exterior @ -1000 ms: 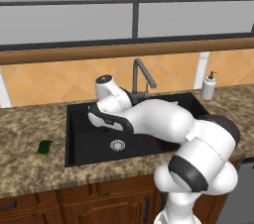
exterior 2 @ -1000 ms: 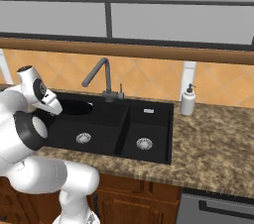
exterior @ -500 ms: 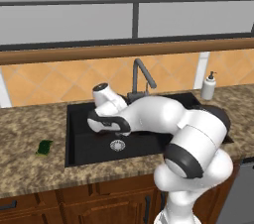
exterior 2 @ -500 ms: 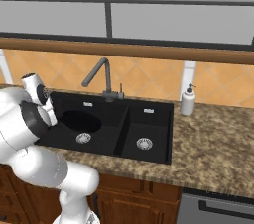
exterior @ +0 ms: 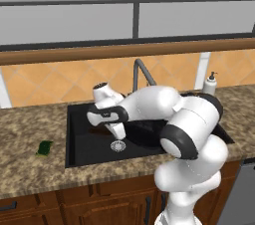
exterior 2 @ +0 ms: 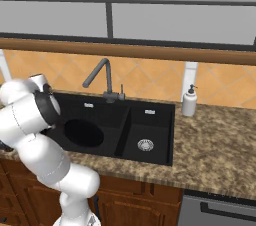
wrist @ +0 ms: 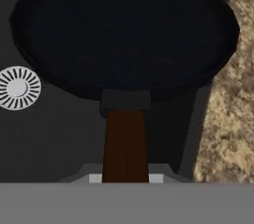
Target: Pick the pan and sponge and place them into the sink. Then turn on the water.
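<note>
My gripper (wrist: 125, 178) is shut on the dark-brown handle of the black pan (wrist: 124, 34). The handle runs straight up between the fingertips to the round pan body. The pan (exterior 2: 82, 132) hangs low in the large basin of the black sink (exterior 2: 160, 120), beside the silver drain (wrist: 17, 87). Whether it touches the floor I cannot tell. From the left base view the gripper (exterior: 118, 130) reaches down into the sink (exterior: 79, 142) with the pan (exterior: 144, 134) to its right. The green sponge (exterior: 45, 148) lies on the counter left of the sink. The water is out of view.
A dark gooseneck faucet (exterior: 142, 72) (exterior 2: 102, 77) stands behind the sink. A white soap dispenser (exterior: 210, 83) (exterior 2: 189, 102) sits on the speckled counter (wrist: 228, 119) at the right. The small basin's drain (exterior 2: 145, 144) is uncovered. My arm arches over the sink's right side.
The arm has swung down and forward, carrying the pan lower into the large basin. The grip has stayed shut and the sponge has not moved.
</note>
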